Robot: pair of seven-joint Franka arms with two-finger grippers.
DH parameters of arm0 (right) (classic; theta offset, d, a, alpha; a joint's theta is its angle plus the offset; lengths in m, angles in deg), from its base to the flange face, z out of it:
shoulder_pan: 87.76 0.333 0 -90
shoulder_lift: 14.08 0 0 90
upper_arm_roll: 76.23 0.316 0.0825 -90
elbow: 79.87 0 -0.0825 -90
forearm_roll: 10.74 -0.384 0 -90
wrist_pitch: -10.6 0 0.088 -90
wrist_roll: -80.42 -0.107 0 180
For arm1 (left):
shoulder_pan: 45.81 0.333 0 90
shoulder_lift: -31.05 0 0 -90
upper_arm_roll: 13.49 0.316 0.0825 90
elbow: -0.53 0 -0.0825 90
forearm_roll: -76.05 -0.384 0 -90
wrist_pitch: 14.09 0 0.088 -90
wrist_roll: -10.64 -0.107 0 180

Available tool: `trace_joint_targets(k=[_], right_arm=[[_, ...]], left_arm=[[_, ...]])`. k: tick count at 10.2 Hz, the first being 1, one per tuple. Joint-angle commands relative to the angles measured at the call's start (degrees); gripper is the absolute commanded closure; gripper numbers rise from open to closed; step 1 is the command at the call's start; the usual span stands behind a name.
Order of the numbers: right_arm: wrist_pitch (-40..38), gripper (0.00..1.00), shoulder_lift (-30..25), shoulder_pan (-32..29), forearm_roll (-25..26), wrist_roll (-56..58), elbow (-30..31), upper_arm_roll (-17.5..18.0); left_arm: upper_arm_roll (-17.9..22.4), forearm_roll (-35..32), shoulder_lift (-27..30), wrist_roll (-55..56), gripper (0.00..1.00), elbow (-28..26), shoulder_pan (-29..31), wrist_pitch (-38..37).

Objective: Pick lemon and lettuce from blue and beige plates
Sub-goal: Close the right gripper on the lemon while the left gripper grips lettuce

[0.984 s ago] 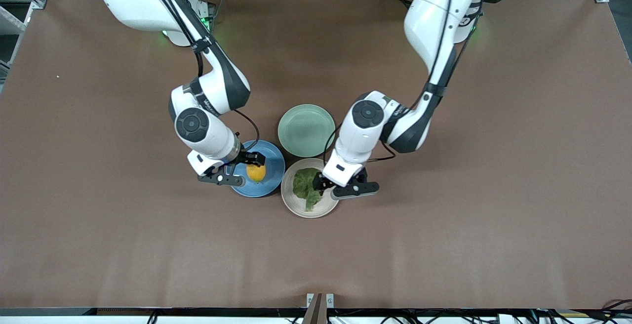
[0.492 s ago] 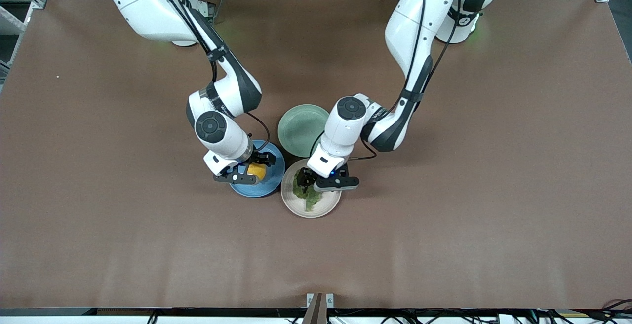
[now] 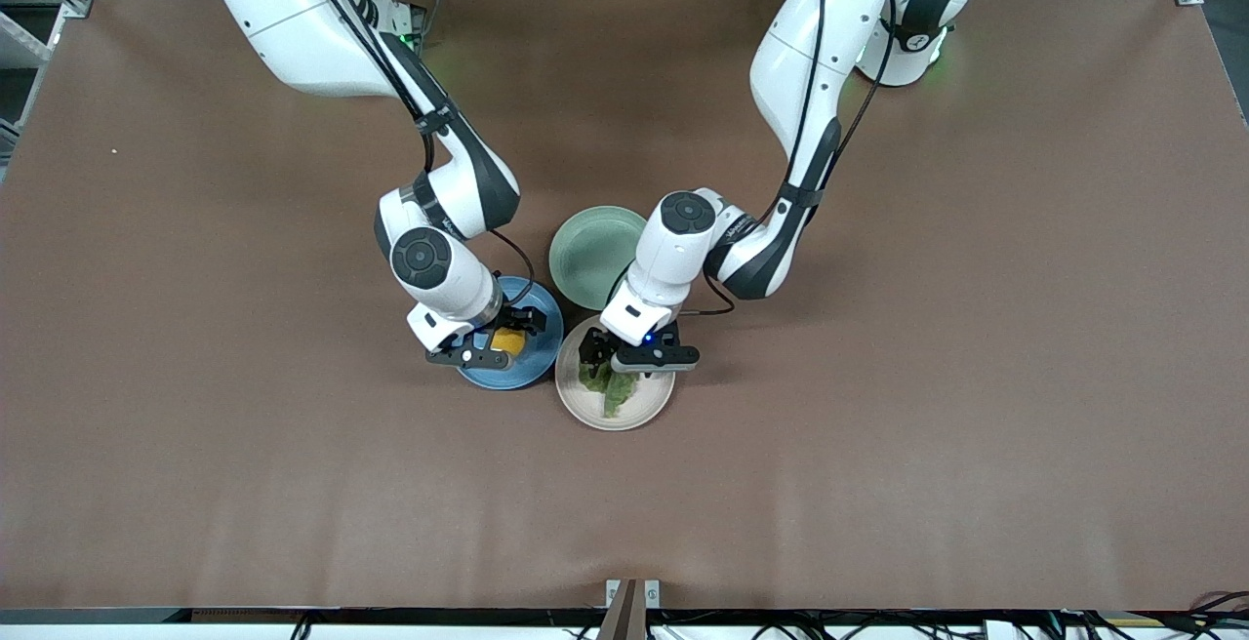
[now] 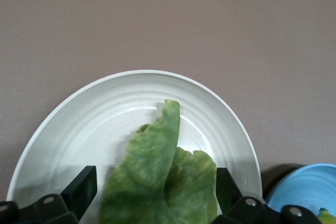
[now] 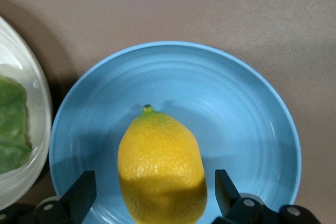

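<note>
The yellow lemon (image 3: 507, 340) lies on the blue plate (image 3: 532, 367). My right gripper (image 3: 500, 340) is open low over that plate, its fingers (image 5: 80, 194) on either side of the lemon (image 5: 160, 167) with gaps. The green lettuce (image 3: 613, 388) lies on the beige plate (image 3: 639, 411), beside the blue plate toward the left arm's end. My left gripper (image 3: 607, 359) is open low over the beige plate (image 4: 79, 124), its fingers (image 4: 82, 187) on either side of the leaf (image 4: 160, 171) and apart from it.
A pale green plate (image 3: 590, 255) sits empty, farther from the front camera than the other two plates and touching distance from them. Brown table (image 3: 878, 425) spreads wide around the plates. The blue plate's rim (image 4: 304, 187) shows in the left wrist view.
Both grippers have come down and in over their plates. The right gripper now straddles the lemon; the left moved from the beige plate's edge to over the lettuce.
</note>
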Motion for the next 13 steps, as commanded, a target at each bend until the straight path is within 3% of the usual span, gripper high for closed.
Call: trace_joint_targets(k=[1, 4, 6, 7, 8, 9, 10, 13], right_arm=[[0.71, 0.01, 0.68, 0.39, 1.04, -0.24, -0.14, -0.44], [0.36, 0.58, 0.68, 0.3, 1.74, -0.07, -0.32, -1.23], [-0.07, 0.8, 0.6, 0.3, 1.48, -0.59, -0.67, -1.32], [-0.34, 0.83, 0.07, 0.12, 0.87, -0.42, -0.84, -1.23], [-1.04, 0.83, -1.06, -0.05, 0.34, -0.42, -0.93, -1.14], [-3.48, 0.84, -2.73, -0.66, -1.32, -0.07, -0.93, -1.14], [-6.98, 0.84, -5.09, -1.97, -1.94, 0.19, -1.11, -1.05], [-15.96, 0.84, -11.42, -6.63, -3.96, 8.34, -0.93, -1.05]], left_arm=[[1.21, -0.7, -2.24, 1.59, 0.0, 1.56, -1.06, 1.84], [1.21, -0.79, -2.68, 1.5, 0.0, 1.3, -1.06, 1.85], [1.21, -0.61, -2.59, 1.59, 0.0, 1.29, -0.97, 1.85], [1.3, -0.52, -2.51, 1.59, 0.27, 1.29, -0.88, 1.85], [1.3, -0.44, -2.51, 1.68, 0.6, 1.29, -0.88, 1.85], [1.3, -0.35, -2.51, 1.68, 0.74, 1.21, -0.88, 1.85], [1.3, -0.35, -2.33, 1.68, 1.0, 1.03, -0.88, 1.85], [1.39, -0.43, -2.16, 1.85, 1.0, 0.59, -0.71, 1.76]])
